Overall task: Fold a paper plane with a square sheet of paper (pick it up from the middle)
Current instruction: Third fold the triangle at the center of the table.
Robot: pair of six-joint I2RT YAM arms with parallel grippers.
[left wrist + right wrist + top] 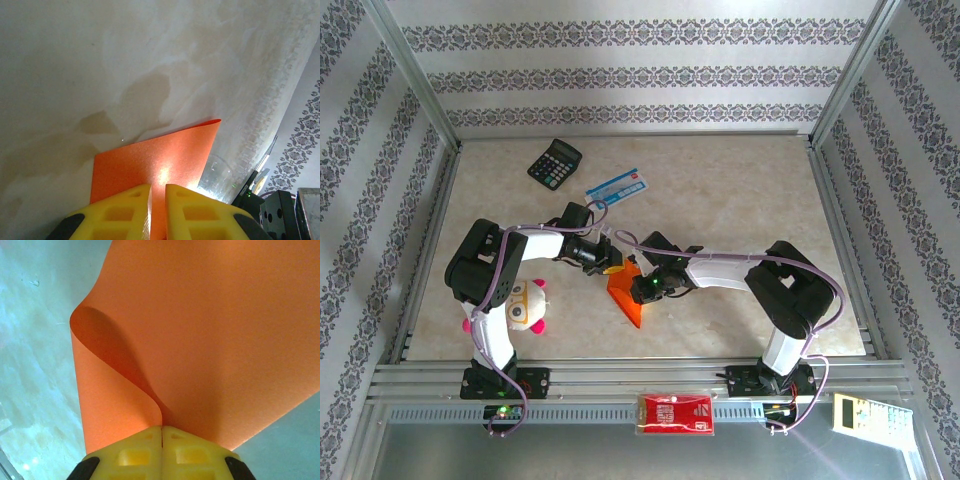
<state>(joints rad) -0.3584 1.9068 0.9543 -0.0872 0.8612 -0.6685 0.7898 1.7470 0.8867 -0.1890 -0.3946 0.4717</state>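
The square sheet of paper (pixel 628 297) is bright orange and sits mid-table between both arms. My right gripper (pixel 635 278) (pixel 161 427) is shut on the sheet (pixel 210 330), pinching a raised fold that curls up to the left. My left gripper (pixel 611 264) (pixel 157 187) reaches over the sheet (pixel 160 155) from the left. Its yellow fingers (pixel 125 207) stand a narrow slit apart with orange showing through the slit. Whether they pinch the paper is hidden. No dart-shaped paper plane is formed.
A black calculator (pixel 554 162) and a blue-and-white packet (pixel 617 187) lie at the back left. A plush toy (pixel 527 305) sits by the left arm. A red packet (pixel 675 413) and a pale keypad device (pixel 865 412) rest on the near rail.
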